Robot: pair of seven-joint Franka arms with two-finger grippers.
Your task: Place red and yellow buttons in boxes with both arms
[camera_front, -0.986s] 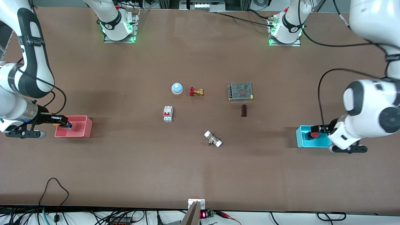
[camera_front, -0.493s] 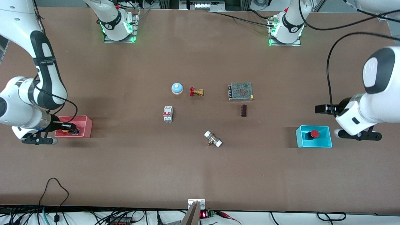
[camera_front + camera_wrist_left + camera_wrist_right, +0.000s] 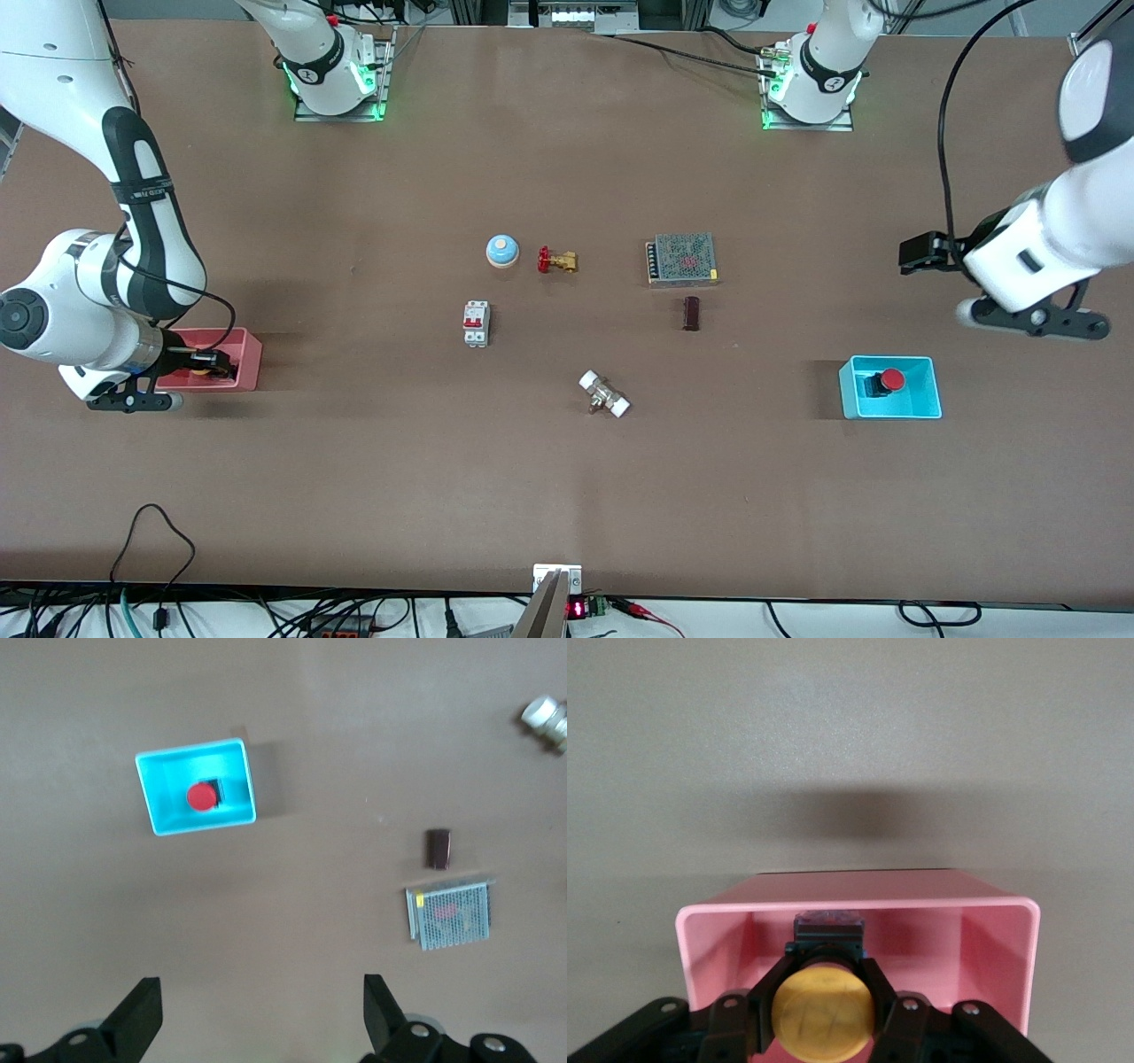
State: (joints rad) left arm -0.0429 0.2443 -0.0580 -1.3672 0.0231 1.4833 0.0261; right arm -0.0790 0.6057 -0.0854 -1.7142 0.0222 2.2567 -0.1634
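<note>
The red button [image 3: 888,381] lies in the cyan box [image 3: 921,409] toward the left arm's end of the table; both show in the left wrist view, the button [image 3: 201,797] inside the box [image 3: 159,819]. My left gripper [image 3: 918,252] is open and empty, up in the air above bare table beside that box, fingers wide apart in its wrist view [image 3: 260,997]. My right gripper [image 3: 209,364] is down inside the pink box [image 3: 250,356], shut on the yellow button [image 3: 824,1014]. The pink box's rim [image 3: 859,903] surrounds the fingers.
Mid-table are a blue dome bell [image 3: 501,251], a brass valve with red handwheel [image 3: 556,260], a grey mesh power supply [image 3: 681,259], a dark brown block [image 3: 691,313], a white circuit breaker [image 3: 476,323] and a white-ended fitting [image 3: 604,394].
My left gripper let go of the red button in the cyan box, rose and drew away from it. My right gripper went lower into the pink box with the yellow button.
</note>
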